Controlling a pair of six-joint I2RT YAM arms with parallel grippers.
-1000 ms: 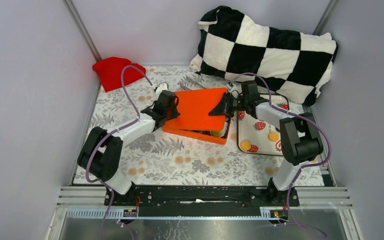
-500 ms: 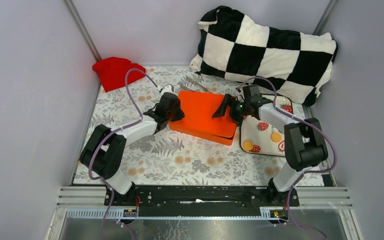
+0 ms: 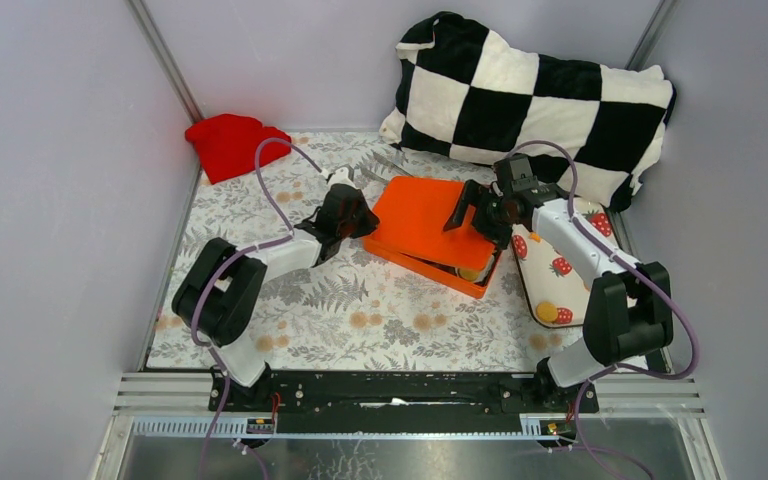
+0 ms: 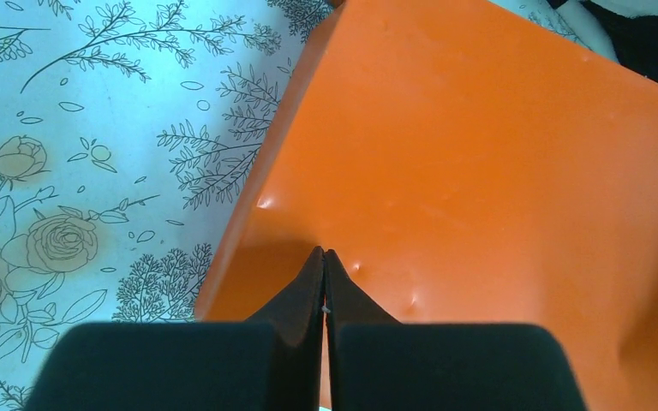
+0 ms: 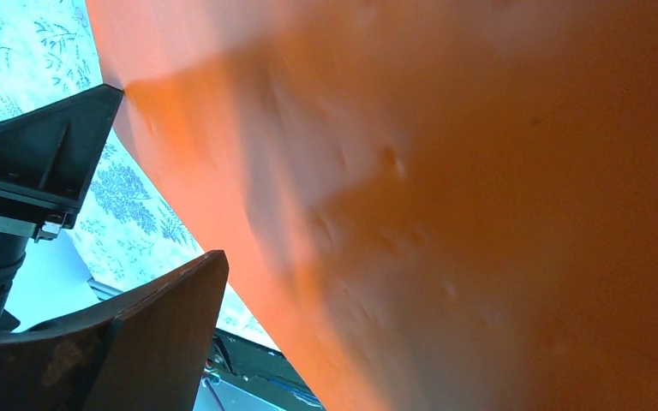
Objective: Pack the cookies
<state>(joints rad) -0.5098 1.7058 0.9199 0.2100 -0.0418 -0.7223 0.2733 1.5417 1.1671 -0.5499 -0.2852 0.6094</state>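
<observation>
Top: lid (image 3: 425, 212) now lies on box (image 3: 430, 268), no longer tilted up in R gripper (image 3: 472, 212), which has let go, jaws wide. Lid skewed; one cookie (image 3: 471, 272) peeks out at near corner, two more cookies left on tray (image 3: 545, 280). Box, tray slid right. L wrist: L gripper (image 4: 324, 282) pinched shut, empty, tips on lid. R wrist: lid fills view; not sealed yet, I reckon.

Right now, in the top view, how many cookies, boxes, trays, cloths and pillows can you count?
orange box: 1
strawberry tray: 1
cookies: 3 visible, two on the tray, one in the box
red cloth: 1
pillow: 1
Total: 7
</observation>
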